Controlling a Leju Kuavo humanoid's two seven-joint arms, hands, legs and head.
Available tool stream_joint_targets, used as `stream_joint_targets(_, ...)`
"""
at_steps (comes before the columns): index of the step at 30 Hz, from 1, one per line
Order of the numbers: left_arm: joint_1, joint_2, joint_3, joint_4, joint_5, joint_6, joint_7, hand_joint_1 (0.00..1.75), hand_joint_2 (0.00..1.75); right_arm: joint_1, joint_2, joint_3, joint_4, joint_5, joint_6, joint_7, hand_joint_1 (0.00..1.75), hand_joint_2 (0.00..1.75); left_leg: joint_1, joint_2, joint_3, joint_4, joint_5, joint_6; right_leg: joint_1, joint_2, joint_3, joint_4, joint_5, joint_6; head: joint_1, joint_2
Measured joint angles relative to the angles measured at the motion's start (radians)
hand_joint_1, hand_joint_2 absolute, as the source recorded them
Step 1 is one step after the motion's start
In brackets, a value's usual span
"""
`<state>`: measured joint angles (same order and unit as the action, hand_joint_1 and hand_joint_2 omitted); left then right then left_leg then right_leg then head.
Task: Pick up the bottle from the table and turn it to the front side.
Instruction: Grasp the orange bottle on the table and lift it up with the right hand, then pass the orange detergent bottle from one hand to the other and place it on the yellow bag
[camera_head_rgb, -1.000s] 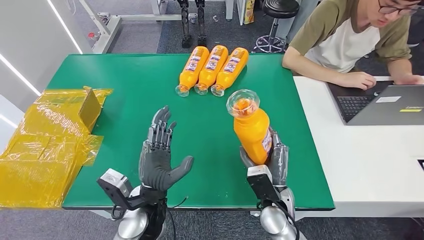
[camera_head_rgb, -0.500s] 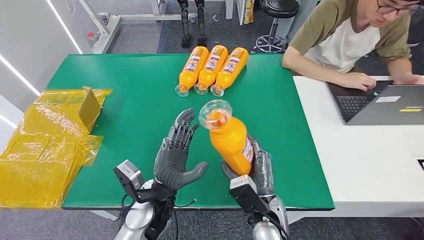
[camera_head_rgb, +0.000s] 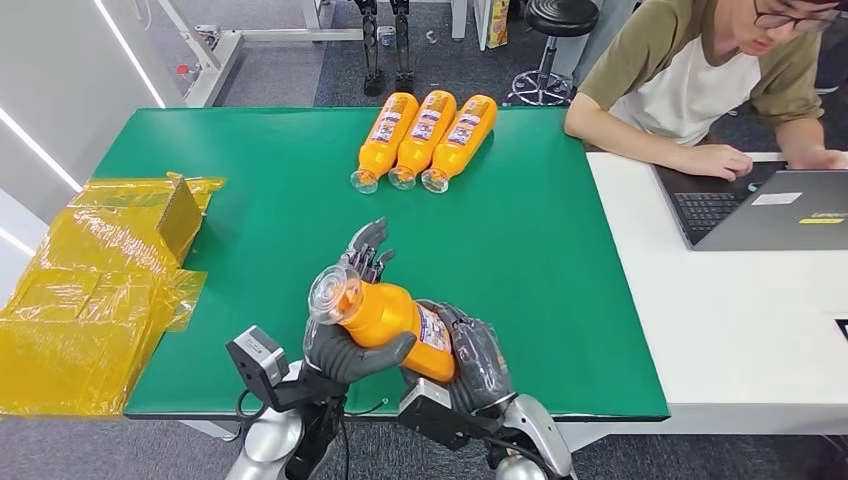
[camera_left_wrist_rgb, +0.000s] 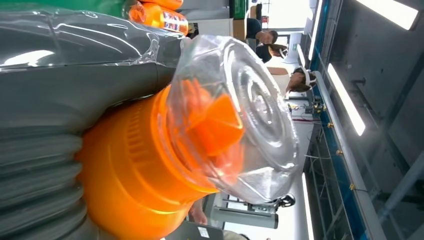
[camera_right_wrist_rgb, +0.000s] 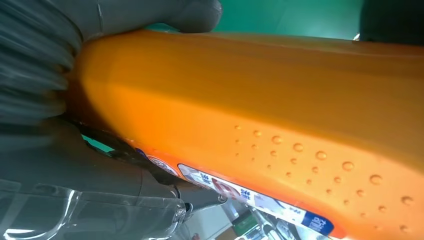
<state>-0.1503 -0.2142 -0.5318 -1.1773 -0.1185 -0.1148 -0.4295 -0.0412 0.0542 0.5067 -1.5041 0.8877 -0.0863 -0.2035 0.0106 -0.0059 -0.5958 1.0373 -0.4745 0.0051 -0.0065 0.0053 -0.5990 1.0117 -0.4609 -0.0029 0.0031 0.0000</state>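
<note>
Orange bottle (camera_head_rgb: 392, 316) across both hands, label (camera_right_wrist_rgb: 240, 192) facing up

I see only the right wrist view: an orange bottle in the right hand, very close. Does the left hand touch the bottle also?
Observer: Yes. In the head view the bottle lies across the palm of the left hand near its cap end, thumb against it. Whether that hand really grips, I cannot tell.
Operator: Which way does the cap end point?
Observer: Toward the robot's left; the right hand holds the other end.
Operator: Is the cap on?
Observer: Yes. The left wrist view shows a clear cap over an orange top.
</note>
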Motion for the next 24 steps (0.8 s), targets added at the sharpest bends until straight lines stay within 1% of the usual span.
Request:
stream_joint_targets(4, 0.01, -0.005, 0.007, -0.015, -0.007, -0.001, -0.001, 1.75, 1.75, -0.005, 0.0, 0.005, 0.008, 0.006, 0.003, 0.006, 1.16, 1.75, 0.0, 0.0, 0.0, 0.0, 0.0, 0.0, 0.0, 0.0, 0.0, 0.0, 0.0, 0.0, 0.0, 0.0)
stream_joint_targets(7, 0.018, -0.008, 0.012, -0.024, -0.011, -0.007, -0.008, 1.75, 1.75, -0.008, 0.0, 0.005, 0.013, 0.013, 0.001, 0.016, 1.32, 1.75, 0.0, 0.0, 0.0, 0.0, 0.0, 0.0, 0.0, 0.0, 0.0, 0.0, 0.0, 0.0, 0.0, 0.0)
stream_joint_targets(10, 0.024, -0.011, 0.014, -0.028, -0.011, -0.018, -0.011, 1.75, 1.75, -0.009, 0.0, 0.005, 0.017, 0.02, -0.008, 0.032, 1.36, 1.75, 0.0, 0.0, 0.0, 0.0, 0.0, 0.0, 0.0, 0.0, 0.0, 0.0, 0.0, 0.0, 0.0, 0.0)
stream_joint_targets(17, 0.027, -0.025, 0.016, -0.029, -0.01, -0.033, -0.012, 1.75, 1.75, -0.011, 0.002, 0.005, 0.017, 0.036, -0.022, 0.046, 1.31, 1.75, 0.0, 0.0, 0.0, 0.0, 0.0, 0.0, 0.0, 0.0, 0.0, 0.0, 0.0, 0.0, 0.0, 0.0)
stream_joint_targets(24, 0.027, -0.029, 0.021, -0.029, -0.01, -0.034, -0.013, 1.75, 1.75, -0.011, 0.005, 0.005, 0.017, 0.048, -0.023, 0.048, 1.33, 1.75, 0.0, 0.0, 0.0, 0.0, 0.0, 0.0, 0.0, 0.0, 0.0, 0.0, 0.0, 0.0, 0.0, 0.0)
